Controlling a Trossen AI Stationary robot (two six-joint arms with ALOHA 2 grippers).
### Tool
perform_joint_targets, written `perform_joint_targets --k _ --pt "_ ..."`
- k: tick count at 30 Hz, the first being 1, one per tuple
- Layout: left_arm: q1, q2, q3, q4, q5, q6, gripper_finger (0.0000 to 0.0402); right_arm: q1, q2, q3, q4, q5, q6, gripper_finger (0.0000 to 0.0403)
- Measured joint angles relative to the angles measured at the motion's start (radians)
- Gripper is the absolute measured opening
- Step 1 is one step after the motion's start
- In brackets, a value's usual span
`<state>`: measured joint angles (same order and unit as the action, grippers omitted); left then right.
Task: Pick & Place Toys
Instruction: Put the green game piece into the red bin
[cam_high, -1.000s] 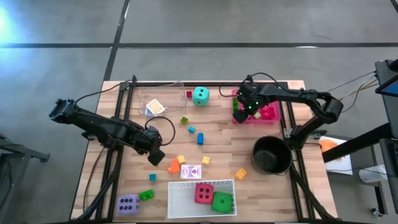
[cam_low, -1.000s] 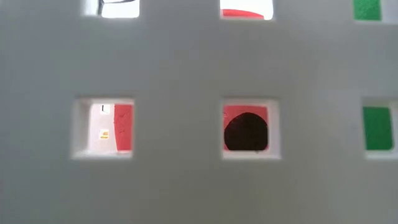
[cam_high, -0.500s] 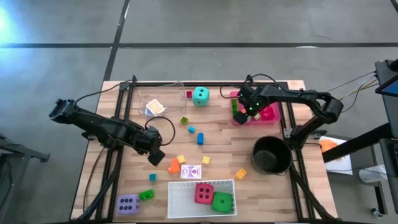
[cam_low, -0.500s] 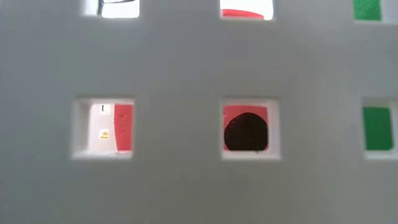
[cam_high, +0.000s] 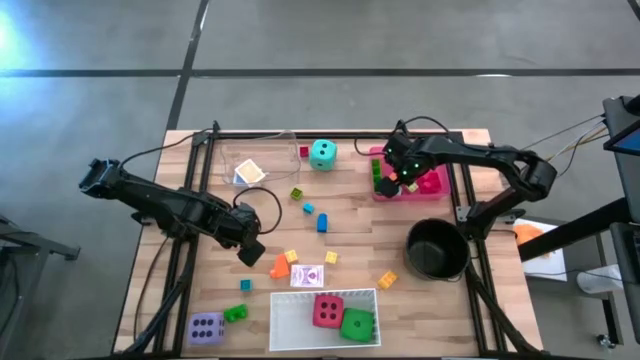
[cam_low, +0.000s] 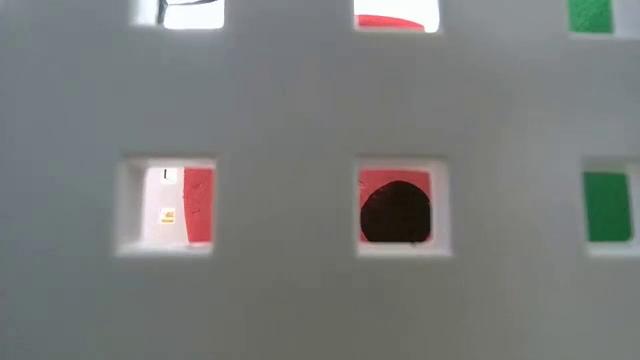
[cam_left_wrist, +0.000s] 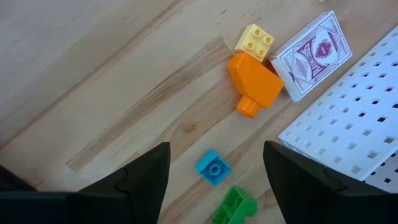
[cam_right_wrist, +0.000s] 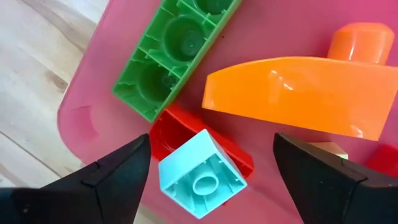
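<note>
Toys are spread over the wooden table (cam_high: 350, 215) and gathered in three trays. In the pink tray (cam_right_wrist: 93, 74) at the far right, a long green block (cam_right_wrist: 174, 53) lies flipped with its hollow underside up, beside a curved orange block (cam_right_wrist: 298, 93); a light-blue block (cam_right_wrist: 202, 174) is seen resting on a red block (cam_right_wrist: 171, 134). The right tool (cam_high: 400, 176) is held over this tray with its dark fingers (cam_right_wrist: 112, 180) set wide apart and nothing gripped between them. The left tool (cam_high: 250, 250) is poised above the table's middle left, its jaws also apart and empty; before it are seen an orange block (cam_left_wrist: 255, 84) touching a yellow block (cam_left_wrist: 254, 40), a playing-card pack (cam_left_wrist: 311, 53) beside the white perforated tray (cam_left_wrist: 348, 130), a small blue block (cam_left_wrist: 213, 168) and a green block (cam_left_wrist: 235, 204). The red die (cam_high: 327, 311) and green die (cam_high: 356, 324) are lodged in the white tray, the purple die (cam_high: 206, 328) is set at the near left corner, and the teal die (cam_high: 322, 154) is placed at the far edge. A clear tray (cam_high: 255, 160) holds a card (cam_high: 249, 172). A black pot (cam_high: 433, 249) stands at the right. The low view is blocked by the white tray's perforated wall.
</note>
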<state>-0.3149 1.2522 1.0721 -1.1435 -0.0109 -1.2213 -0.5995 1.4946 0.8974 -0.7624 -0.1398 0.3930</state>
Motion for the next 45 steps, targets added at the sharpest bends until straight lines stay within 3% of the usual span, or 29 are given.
perform_joint_targets --k 10,24,45 --pt "0.0 0.0 0.0 0.002 0.0 0.0 0.0259 0.028 -0.171 0.018 -0.015 0.0 0.045 0.0331" --pt "0.0 0.0 0.0 0.002 0.0 0.0 0.0259 0.232 -0.444 0.035 0.02 0.0 0.144 0.0331" --pt "0.0 0.0 0.0 0.002 0.0 0.0 0.0259 0.255 -0.504 0.043 0.02 0.001 0.184 0.0331"
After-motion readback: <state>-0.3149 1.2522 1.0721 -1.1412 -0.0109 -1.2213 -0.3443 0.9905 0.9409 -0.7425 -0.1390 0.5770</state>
